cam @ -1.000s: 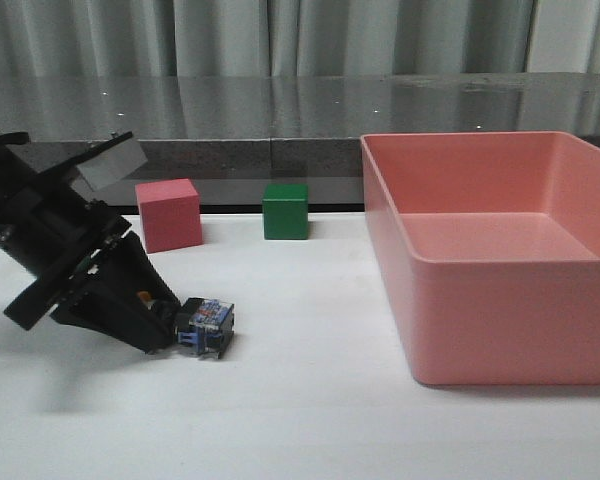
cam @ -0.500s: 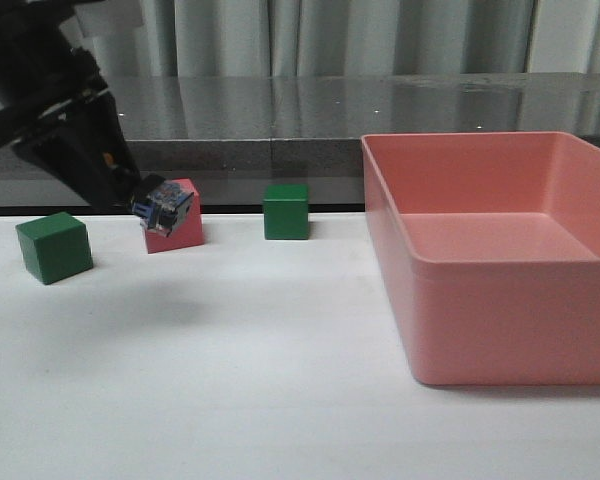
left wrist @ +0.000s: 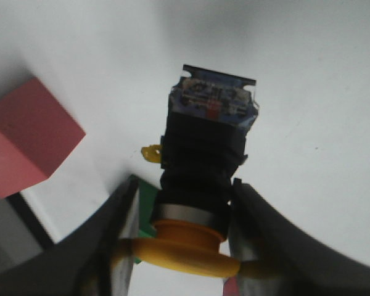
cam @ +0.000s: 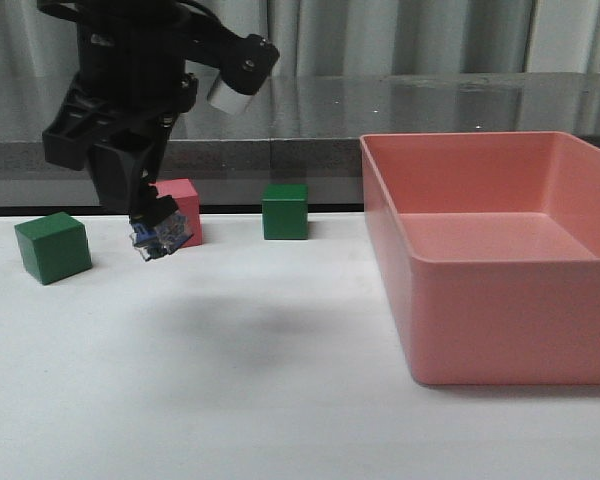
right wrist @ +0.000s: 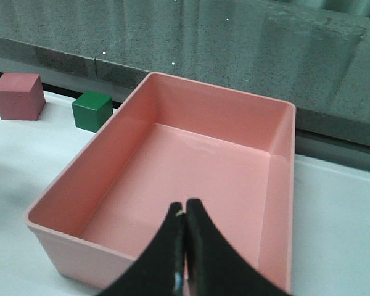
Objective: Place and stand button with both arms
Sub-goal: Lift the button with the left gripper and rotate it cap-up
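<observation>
Black and heavy with cables, the left arm (cam: 130, 90) hangs over the back left part of the white tabletop (cam: 280, 400), its left gripper (cam: 150, 215) pointing down. The gripper's two dark fingers (left wrist: 120, 228) are closed against the sides of the small push button with a yellow mushroom cap, black ribbed body and blue-grey clear contact block (left wrist: 203, 160); the cap sits deep between the fingers and the contact block points away from the wrist, toward the table. In the front view the button (cam: 160, 236) is held clear of the tabletop, tilted, with a soft shadow on the white surface below it.

Just behind the button, near the back edge of the tabletop, stands a pink cube (cam: 183, 205), partly hidden by the gripper. A green cube (cam: 52, 246) sits closer to the left edge, and a second green cube (cam: 285, 210) stands along the back edge toward the middle. A large, deep pink plastic bin (cam: 500, 300) takes up the right side of the tabletop.

The right gripper (right wrist: 185, 246) hovers above the near wall of the bin, its black pointed fingers pressed together with nothing between them. The right arm does not show in the front view.
</observation>
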`<state>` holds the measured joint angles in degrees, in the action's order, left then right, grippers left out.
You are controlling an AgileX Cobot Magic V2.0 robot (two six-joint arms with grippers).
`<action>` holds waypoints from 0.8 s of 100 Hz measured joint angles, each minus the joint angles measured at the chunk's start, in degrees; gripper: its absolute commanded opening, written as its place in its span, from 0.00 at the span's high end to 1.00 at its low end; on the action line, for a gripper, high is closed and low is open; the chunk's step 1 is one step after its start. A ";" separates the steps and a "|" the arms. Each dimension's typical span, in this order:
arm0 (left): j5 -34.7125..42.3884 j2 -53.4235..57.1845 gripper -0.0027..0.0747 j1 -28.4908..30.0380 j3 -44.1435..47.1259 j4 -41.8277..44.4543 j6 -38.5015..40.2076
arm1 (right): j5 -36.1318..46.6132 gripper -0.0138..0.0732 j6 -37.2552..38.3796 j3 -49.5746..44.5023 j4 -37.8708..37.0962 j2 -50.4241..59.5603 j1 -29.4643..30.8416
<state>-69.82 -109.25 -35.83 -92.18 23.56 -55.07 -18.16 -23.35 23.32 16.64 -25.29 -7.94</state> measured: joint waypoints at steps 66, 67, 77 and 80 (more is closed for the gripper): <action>0.11 -5.73 0.99 -3.26 0.07 9.93 5.16 | 0.00 0.91 0.00 0.00 0.00 0.00 0.00; 0.11 -5.88 0.99 -3.26 0.07 9.93 5.16 | 0.00 0.91 0.00 0.00 0.00 0.00 0.00; 0.19 -7.13 0.99 -3.31 0.07 9.93 5.38 | 0.00 0.91 0.00 0.00 0.00 0.00 0.00; 0.19 -7.43 0.99 -3.31 0.07 9.93 5.38 | 0.00 0.91 0.00 0.00 0.00 0.00 0.00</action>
<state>-69.62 -116.68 -39.14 -92.11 33.49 -49.69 -18.16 -23.35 23.32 16.64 -25.29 -7.94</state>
